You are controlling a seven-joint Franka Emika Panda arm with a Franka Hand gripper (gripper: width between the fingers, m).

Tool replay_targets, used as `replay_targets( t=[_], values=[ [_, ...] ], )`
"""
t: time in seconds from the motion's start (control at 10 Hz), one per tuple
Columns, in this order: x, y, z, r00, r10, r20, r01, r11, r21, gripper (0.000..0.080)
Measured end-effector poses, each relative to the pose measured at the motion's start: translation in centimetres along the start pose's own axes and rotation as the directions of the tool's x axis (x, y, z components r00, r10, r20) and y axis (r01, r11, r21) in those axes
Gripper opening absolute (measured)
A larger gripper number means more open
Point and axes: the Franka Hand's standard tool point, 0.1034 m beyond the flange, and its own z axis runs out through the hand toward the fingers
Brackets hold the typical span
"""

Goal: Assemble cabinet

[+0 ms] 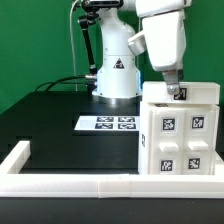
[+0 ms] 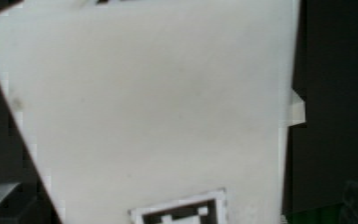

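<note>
A: Your black desk (image 1: 55, 140) sits before a green backdrop, the marker board (image 1: 107, 123) lying flat mid-desk.

B: And the cabinet (image 1: 178, 135)?

A: Upright on the exterior view's right, against the border frame (image 1: 60, 181), probably for bracing. Your pincer (image 1: 175, 91) meets its top; it is fully open.

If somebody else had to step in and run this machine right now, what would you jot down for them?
Pincer: down at the top of the cabinet body; fully open.
Cabinet body: upright at the exterior view's right, against the white border frame, tags facing the camera.
Marker board: flat on the black table.
Wrist view: filled by a white panel.
Done: the body looks largely together.
Left: unclear; no loose parts visible.
</note>
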Motion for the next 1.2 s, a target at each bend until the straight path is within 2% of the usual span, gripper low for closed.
replay_targets(
  t=[0.3, 0.4, 0.5, 0.6, 0.8, 0.9, 1.1, 1.2],
  values=[
    [-0.30, -0.02, 0.08, 1.000, 0.012, 0.002, -0.012, 1.000, 0.002, 0.0786],
    [-0.38, 0.03, 0.05, 1.000, 0.017, 0.002, -0.017, 1.000, 0.001, 0.0622],
    [-0.41, 0.05, 0.04, 0.999, 0.033, 0.002, -0.033, 0.999, 0.001, 0.0622],
    [-0.45, 0.06, 0.03, 0.998, 0.057, 0.002, -0.057, 0.998, 0.001, 0.0566],
    [-0.55, 0.10, 0.01, 0.995, 0.096, 0.002, -0.096, 0.995, 0.001, 0.0566],
    [-0.60, 0.11, 0.01, 0.978, 0.210, 0.000, -0.210, 0.978, 0.002, 0.0566],
    [-0.91, 0.22, -0.03, 0.918, 0.396, -0.001, -0.396, 0.918, 0.001, 0.0566],
    [-0.85, 0.17, 0.01, 0.846, 0.533, -0.004, -0.533, 0.846, -0.003, 0.0566]
  ],
)
